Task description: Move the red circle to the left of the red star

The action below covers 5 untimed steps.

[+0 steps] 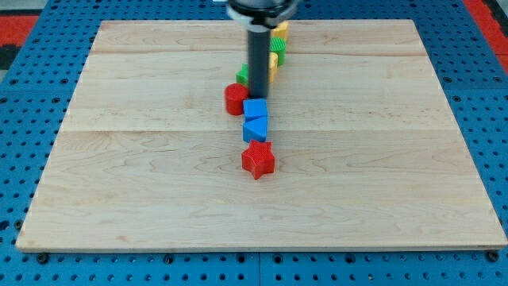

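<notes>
Red circle [235,99] sits near the bench [119,175] centre, touching the upper blue block [255,109], with the red star [258,160] below it. Our tool is a bare rod holding nothing; my tip [259,97] rests just right of the circle, above the blue cube. We judge a downward push risks dragging both blue blocks, including the lower one [255,128], into the star. Green [243,76] and yellow [278,36] blocks crowd behind the rod.

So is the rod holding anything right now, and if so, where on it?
Nothing is held; the rod has no jaws and can only push. My tip sits just right of the red circle, above the blue blocks. Actual contact cannot be told.
</notes>
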Motion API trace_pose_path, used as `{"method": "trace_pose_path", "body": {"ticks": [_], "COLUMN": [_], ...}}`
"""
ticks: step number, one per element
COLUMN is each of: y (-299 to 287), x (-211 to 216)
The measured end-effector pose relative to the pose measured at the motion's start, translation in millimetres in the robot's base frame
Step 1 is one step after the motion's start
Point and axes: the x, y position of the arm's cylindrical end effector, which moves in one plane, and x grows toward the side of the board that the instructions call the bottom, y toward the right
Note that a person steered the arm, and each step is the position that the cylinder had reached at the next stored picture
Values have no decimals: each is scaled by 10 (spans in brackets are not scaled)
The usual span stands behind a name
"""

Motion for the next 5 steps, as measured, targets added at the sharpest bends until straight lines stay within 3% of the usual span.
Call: {"method": "trace_pose_path", "body": {"ticks": [1,2,3,4,5], "y": [-620,-829,-871,-1334,-1099], "x": [0,328,193,96,763]}}
